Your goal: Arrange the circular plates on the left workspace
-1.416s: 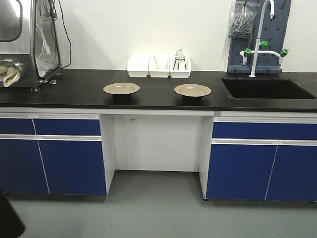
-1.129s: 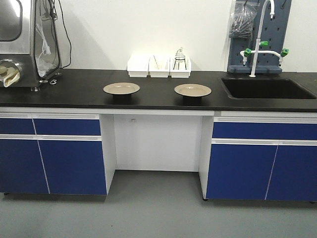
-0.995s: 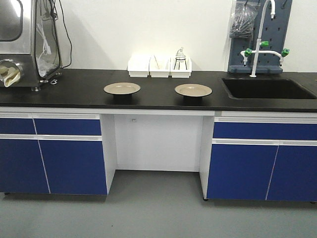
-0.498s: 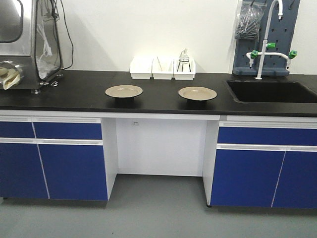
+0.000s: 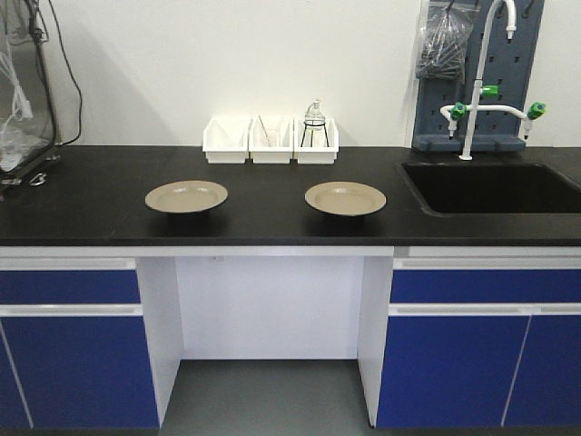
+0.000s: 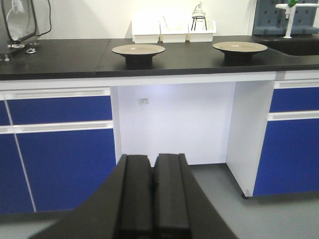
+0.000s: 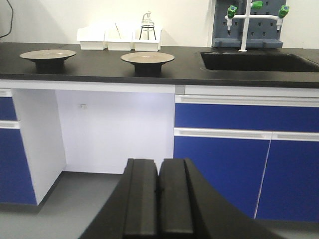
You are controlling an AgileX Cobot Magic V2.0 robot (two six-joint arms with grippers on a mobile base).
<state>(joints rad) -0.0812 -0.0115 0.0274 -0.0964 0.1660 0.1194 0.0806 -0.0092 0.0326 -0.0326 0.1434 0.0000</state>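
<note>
Exterior front-facing view now closer to the table [image 5: 91, 204] than half a second ago, and angled more downward. Left plate [image 5: 186, 196] and right plate [image 5: 345, 197] lying flat on it, well apart, in front of the white bins [image 5: 270, 142], same spots as before. Sink [image 5: 490, 189] just right of the right plate. Cabinet [image 5: 20, 100] at far left nearly slipped out of frame. Left claw [image 6: 152, 199] closed, pads touching, gripping nothing, low before the blue cupboards [image 6: 60, 149]. Right claw [image 7: 158, 199] likewise closed and empty.

White bins [image 5: 270, 141], sink [image 5: 490, 188], faucet [image 5: 471, 110], blue cabinets [image 5: 472, 363]
</note>
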